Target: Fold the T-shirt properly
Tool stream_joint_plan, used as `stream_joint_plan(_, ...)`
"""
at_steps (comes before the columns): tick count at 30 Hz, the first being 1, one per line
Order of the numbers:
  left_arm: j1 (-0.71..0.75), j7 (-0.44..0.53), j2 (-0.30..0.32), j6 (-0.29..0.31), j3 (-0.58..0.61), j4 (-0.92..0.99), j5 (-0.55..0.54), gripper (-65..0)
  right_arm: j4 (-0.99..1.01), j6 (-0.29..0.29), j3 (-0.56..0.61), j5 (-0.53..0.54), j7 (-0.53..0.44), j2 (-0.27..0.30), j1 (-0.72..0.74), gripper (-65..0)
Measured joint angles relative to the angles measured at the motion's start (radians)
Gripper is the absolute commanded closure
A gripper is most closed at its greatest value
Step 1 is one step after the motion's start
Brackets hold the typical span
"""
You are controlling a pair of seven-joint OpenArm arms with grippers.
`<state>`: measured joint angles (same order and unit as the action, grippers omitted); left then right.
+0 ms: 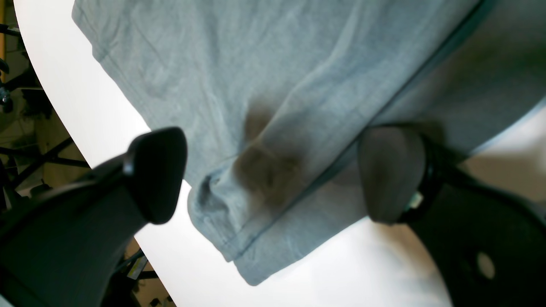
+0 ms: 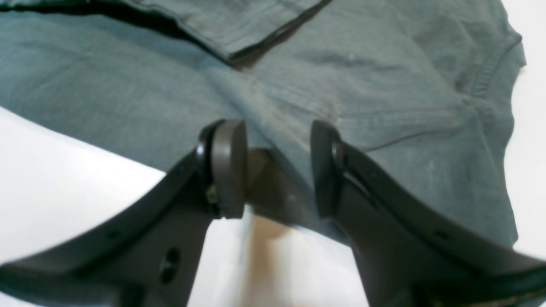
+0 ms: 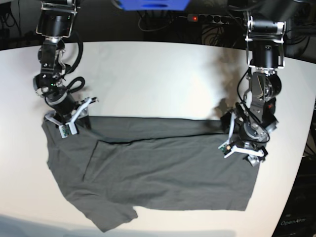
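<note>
t-shirt (image 3: pixel 158 168) flat on table (image 3: pixel 148 79) | left fingers (image 1: pixel 273 179) released | right fingers (image 2: pixel 277 168) apart, gripping nothing

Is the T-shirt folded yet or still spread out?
Partly folded: the T-shirt has its near side turned over toward the far long edge, one sleeve still sticking out flat at the near corner.

My left gripper (image 3: pixel 243 153) hangs low with jaws spread wide. My right gripper (image 3: pixel 68 122) points down too, jaws partly apart, arm bent at the wrist.
</note>
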<state>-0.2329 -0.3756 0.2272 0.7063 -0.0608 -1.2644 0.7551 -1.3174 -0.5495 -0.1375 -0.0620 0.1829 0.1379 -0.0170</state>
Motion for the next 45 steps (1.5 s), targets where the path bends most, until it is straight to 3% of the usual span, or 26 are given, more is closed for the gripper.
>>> stream_joint_plan(3, 0.0, 0.0, 0.0, 0.0, 0.0, 0.0, 0.0, -55.9, 0.0, 0.0, 0.0, 0.0, 0.0, 0.0, 0.0, -22.8)
stream_joint_plan(11, 0.003, -0.005, -0.001, 0.001, 0.0, 0.006, 0.001, -14.7, 0.0, 0.0, 0.0, 0.0, 0.0, 0.0, 0.0, -22.8)
stream_joint_plan(15, 0.003, -0.006, -0.002, 0.001, 0.0, 0.006, 0.001, -4.2, 0.0, 0.0, 0.0, 0.0, -0.003, 0.0, -0.007, -22.8)
stream_joint_plan(41, -0.071, -0.013, -0.018, 0.005, -0.08, 0.0, 0.001, -2.6, 0.0, 0.0, 0.0, -0.001, -0.001, 0.0, -0.016, -22.8)
stream_joint_plan(45, -0.105, -0.002, -0.048, 0.003, -0.08, 0.0, 0.082, -2.6, 0.0, 0.0, 0.0, 0.0, 0.0, 0.0, -0.017, -22.8)
